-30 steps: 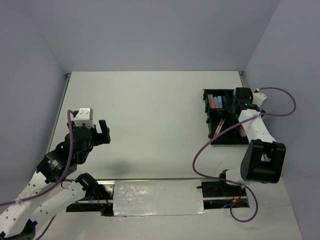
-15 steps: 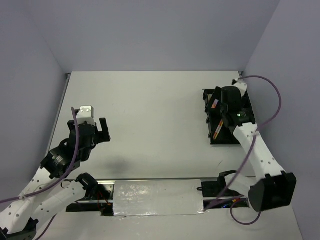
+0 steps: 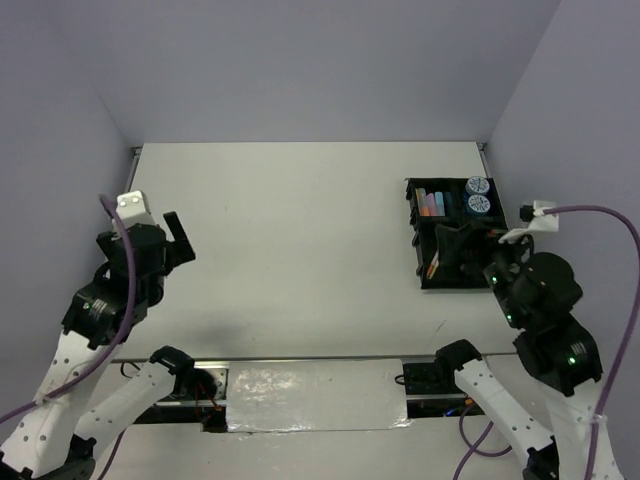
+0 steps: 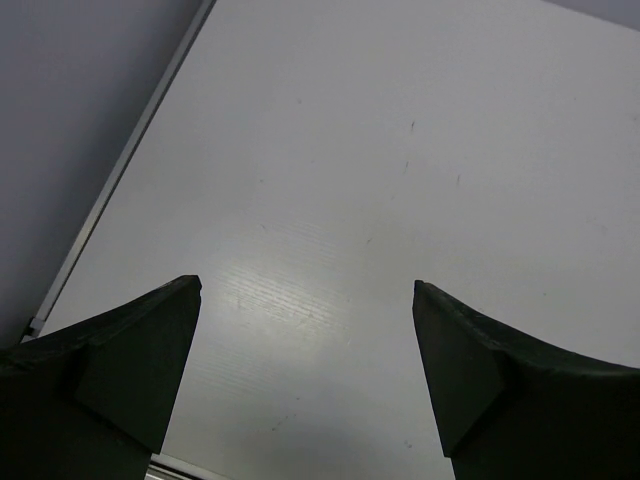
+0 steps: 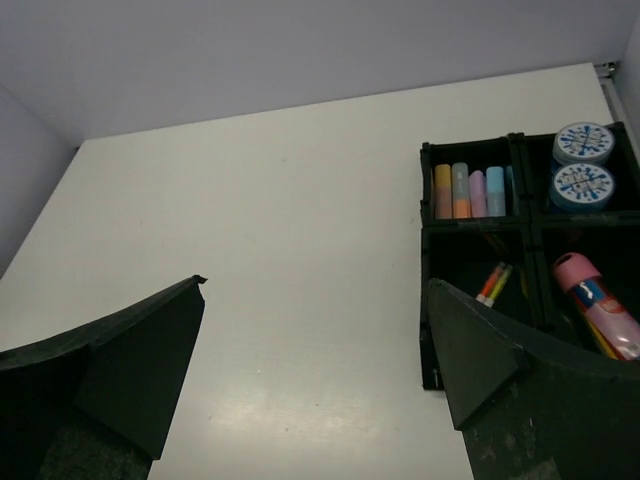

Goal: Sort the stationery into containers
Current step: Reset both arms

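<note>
Top view: left gripper (image 3: 179, 240) and right gripper (image 3: 455, 248) both stand wide apart and empty. The organiser tray (image 3: 413, 190) lies under and just beyond the right one.

Left wrist: only tabletop (image 4: 400, 150) shows between the fingers.

Right wrist: tubs (image 5: 583, 165), markers (image 5: 470, 190), pens (image 5: 494, 283) and pink bottle (image 5: 590, 295) sit in separate compartments, ahead-right of the fingers.

Sorting judged complete. Lift the right arm clear without clipping the tray wall.

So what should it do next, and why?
Probably settle both arms at rest: the tubs, markers, pens and pink bottle sit in the black tray, the left gripper and right gripper stand open and empty, nothing loose shows on the table.
</note>
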You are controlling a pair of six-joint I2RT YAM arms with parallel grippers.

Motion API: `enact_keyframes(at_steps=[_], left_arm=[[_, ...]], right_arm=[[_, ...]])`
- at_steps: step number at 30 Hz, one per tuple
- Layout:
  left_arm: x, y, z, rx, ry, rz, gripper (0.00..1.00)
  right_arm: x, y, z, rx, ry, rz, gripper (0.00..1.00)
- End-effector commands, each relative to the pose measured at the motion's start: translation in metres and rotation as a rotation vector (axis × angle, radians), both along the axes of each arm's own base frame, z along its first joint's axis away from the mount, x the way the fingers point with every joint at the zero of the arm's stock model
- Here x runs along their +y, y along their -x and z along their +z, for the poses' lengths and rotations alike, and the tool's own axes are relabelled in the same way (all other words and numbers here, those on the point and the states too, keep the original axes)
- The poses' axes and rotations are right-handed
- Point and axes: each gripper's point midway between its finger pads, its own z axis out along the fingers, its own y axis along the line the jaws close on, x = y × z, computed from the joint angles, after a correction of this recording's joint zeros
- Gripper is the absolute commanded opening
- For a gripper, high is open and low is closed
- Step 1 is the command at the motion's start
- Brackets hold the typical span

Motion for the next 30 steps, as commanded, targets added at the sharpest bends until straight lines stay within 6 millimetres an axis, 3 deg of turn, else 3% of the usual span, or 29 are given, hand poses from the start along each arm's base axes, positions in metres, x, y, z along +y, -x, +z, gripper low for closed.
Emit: enact_keyframes(at_steps=[1,3,6,9,12,16,22,30], left_arm=[[0.016,0.022,0.047,-0.095,0.035,0.049,0.99],[0.021,0.033,0.061,-0.125,0.046,0.049,0.99],[0.031,0.058,0.084,-0.183,0.075,0.044,0.99],[0.042,0.085,0.104,-0.245,0.103,0.037,0.99],[0.055,0.111,0.106,-0.264,0.106,0.05,0.99],[0.07,0.146,0.113,-0.334,0.141,0.052,0.99],[0.081,0.172,0.113,-0.404,0.152,0.039,0.99],[0.068,0.155,0.103,-0.369,0.146,0.004,0.99]], right_arm=[[-0.022,0.041,0.001,0.055,0.066,-0.022,1.0],[-0.041,0.062,0.019,0.019,0.073,-0.077,1.0],[-0.068,0.093,0.025,-0.003,0.096,-0.153,1.0],[-0.076,0.122,0.028,-0.034,0.073,-0.133,1.0],[-0.081,0.144,0.036,-0.075,0.046,-0.112,1.0],[-0.085,0.168,0.027,-0.101,0.021,-0.08,1.0],[-0.087,0.169,0.007,-0.068,0.018,-0.091,1.0],[-0.089,0.167,0.011,-0.067,0.015,-0.108,1.0]])
